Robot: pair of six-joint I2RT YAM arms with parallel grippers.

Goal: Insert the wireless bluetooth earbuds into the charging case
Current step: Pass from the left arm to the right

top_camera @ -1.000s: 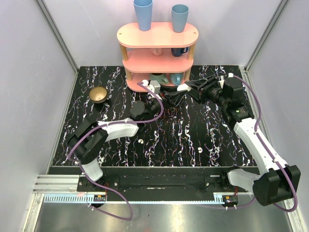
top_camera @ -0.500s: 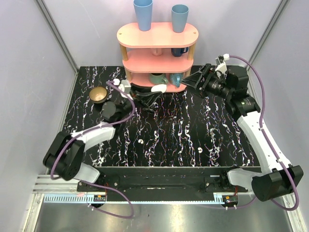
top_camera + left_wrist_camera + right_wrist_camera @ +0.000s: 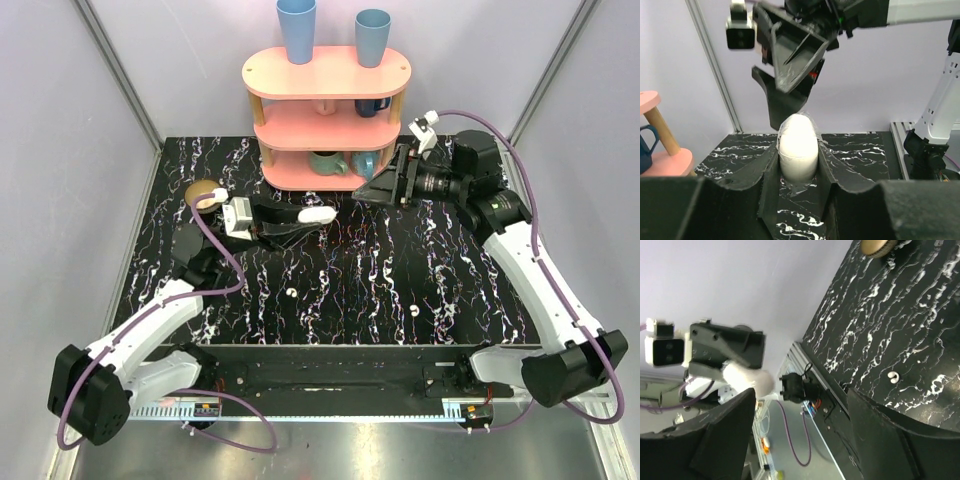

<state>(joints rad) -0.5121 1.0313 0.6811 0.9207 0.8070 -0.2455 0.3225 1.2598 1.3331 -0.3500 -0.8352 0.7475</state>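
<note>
The white oval charging case (image 3: 319,213) is held above the table, left of centre, with my left gripper (image 3: 308,216) shut on it. In the left wrist view the case (image 3: 798,145) stands upright between the fingers (image 3: 830,165), closed. My right gripper (image 3: 383,187) hovers open to the right of the case, facing it, with nothing between its fingers. From the right wrist the case (image 3: 748,378) shows beyond the empty open gripper (image 3: 800,397). Two tiny white earbuds lie on the black marble, one (image 3: 290,293) at centre left and one (image 3: 413,310) at centre right; an earbud (image 3: 894,377) also appears in the right wrist view.
A pink three-tier shelf (image 3: 325,132) stands at the back with two blue cups (image 3: 297,28) on top and mugs (image 3: 327,160) inside. A brown bowl (image 3: 203,194) sits at the back left. Grey walls enclose the table on three sides.
The right gripper has stayed open and moved slightly left. The left arm has carried the case leftward and toward the near side, away from the shelf.
</note>
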